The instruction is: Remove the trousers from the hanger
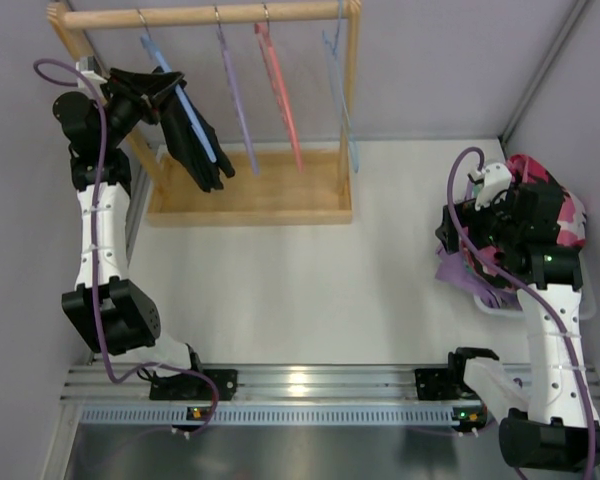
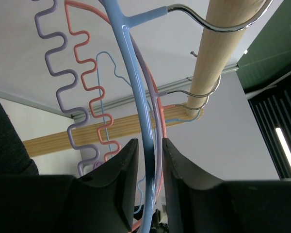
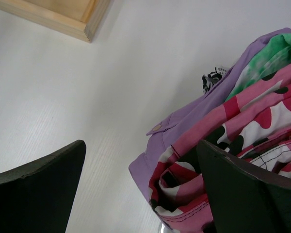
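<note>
**Left gripper around hanger; trousers still draped on it**

1. Left arm. The left gripper (image 1: 148, 92) (image 2: 149, 145) is raised to the left end of the wooden rail (image 1: 210, 14) (image 2: 223, 63). In the left wrist view its two fingers are on either side of the light blue hanger (image 1: 183, 108) (image 2: 135, 92), with the thick plastic arm between them, not yet pinched. The hanger's metal hook sits over the rail.

2. Task item. The black trousers (image 1: 194, 140) are draped over the light blue hanger. They hang limp and slant down to the right, towards the rack's wooden base (image 1: 250, 208). Their upper end lies just beside the left gripper. Whether the fingers touch the cloth cannot be told.

3. Other hangers. The purple hanger (image 1: 235, 100) (image 2: 58, 73), the red hanger (image 1: 280, 100) (image 2: 87, 63) and a thin pale blue hanger (image 1: 338, 90) (image 2: 109, 63) hang on the same rail to the right of the light blue one. All three are bare.

4. Right arm. The right gripper (image 1: 472, 240) (image 3: 140, 145) is well above the white table (image 1: 300, 290) (image 3: 63, 87) at the far right. Its jaws are spread wide and hold nothing. It is just beside the patterned clothes heap (image 1: 572, 215) (image 3: 252, 111), which has a purple garment (image 3: 194, 121) at its near edge. This arm is well apart from the rack.
</note>
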Action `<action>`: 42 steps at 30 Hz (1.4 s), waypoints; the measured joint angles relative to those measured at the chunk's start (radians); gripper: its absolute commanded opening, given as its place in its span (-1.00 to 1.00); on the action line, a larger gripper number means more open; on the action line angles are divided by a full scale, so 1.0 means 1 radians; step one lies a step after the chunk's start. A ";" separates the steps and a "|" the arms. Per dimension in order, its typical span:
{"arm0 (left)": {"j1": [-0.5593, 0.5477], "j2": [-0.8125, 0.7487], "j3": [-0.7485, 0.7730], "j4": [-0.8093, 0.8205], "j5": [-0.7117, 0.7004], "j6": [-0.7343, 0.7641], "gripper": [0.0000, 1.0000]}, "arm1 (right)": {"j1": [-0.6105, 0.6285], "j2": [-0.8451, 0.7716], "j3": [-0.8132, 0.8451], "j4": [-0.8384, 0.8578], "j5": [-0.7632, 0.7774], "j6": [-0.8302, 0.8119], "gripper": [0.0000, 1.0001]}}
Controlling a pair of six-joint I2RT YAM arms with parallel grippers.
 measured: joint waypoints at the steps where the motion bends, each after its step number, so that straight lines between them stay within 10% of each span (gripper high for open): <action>1: 0.000 0.002 -0.001 0.008 0.002 -0.013 -0.19 | 0.000 0.001 0.000 0.000 0.000 0.000 0.99; 14: -0.020 0.011 -0.010 0.025 -0.019 -0.040 -0.15 | 0.000 0.027 0.000 0.001 -0.001 0.000 0.99; 29: -0.046 0.011 -0.009 0.043 -0.022 -0.029 -1.00 | 0.000 0.032 0.000 0.001 -0.001 0.002 0.99; 42: -0.047 0.032 0.151 -0.070 -0.018 -0.104 -1.00 | 0.000 0.031 0.000 0.001 -0.001 0.001 0.98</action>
